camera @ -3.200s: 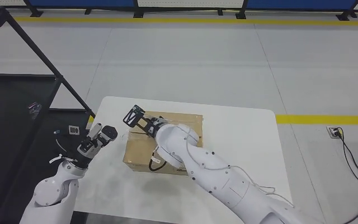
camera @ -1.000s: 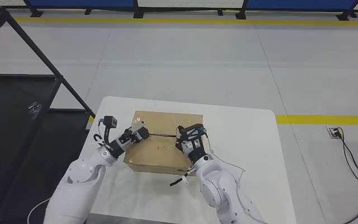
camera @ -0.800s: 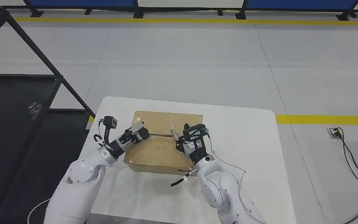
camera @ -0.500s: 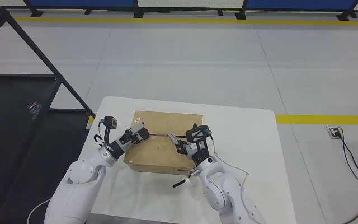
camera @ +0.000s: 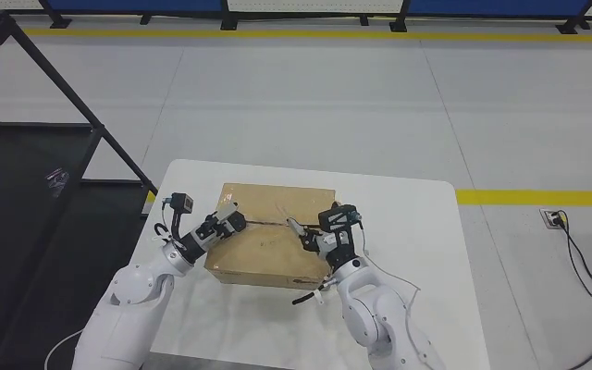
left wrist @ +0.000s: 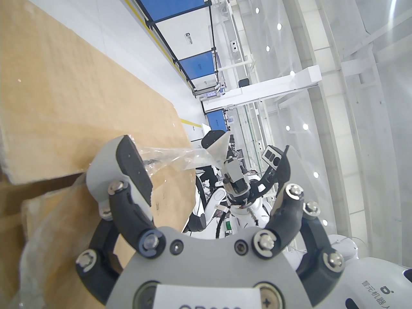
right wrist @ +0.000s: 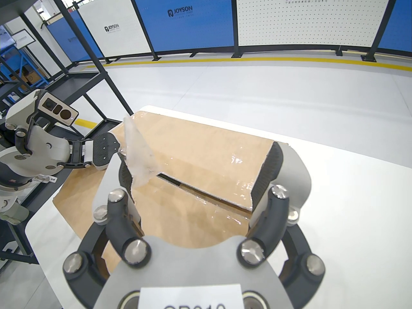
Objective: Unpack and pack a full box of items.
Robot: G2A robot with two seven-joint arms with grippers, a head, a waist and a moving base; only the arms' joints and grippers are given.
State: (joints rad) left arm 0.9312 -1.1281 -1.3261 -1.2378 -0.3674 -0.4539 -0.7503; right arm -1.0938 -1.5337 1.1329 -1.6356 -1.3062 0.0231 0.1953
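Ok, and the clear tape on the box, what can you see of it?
The clear tape is a thin, glossy, crinkled film, partly peeled. Its free end stands up, stuck to one finger pad of the open right gripper, above the brown cardboard box. The strip runs back along the seam between the flaps, where shiny stretches lie on the cardboard. The open left gripper sits at the seam's other end, close to the tape.

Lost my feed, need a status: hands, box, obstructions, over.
Left hand open at box end. Right hand open over seam. Flaps down. Tape strip clinging to right hand's finger.
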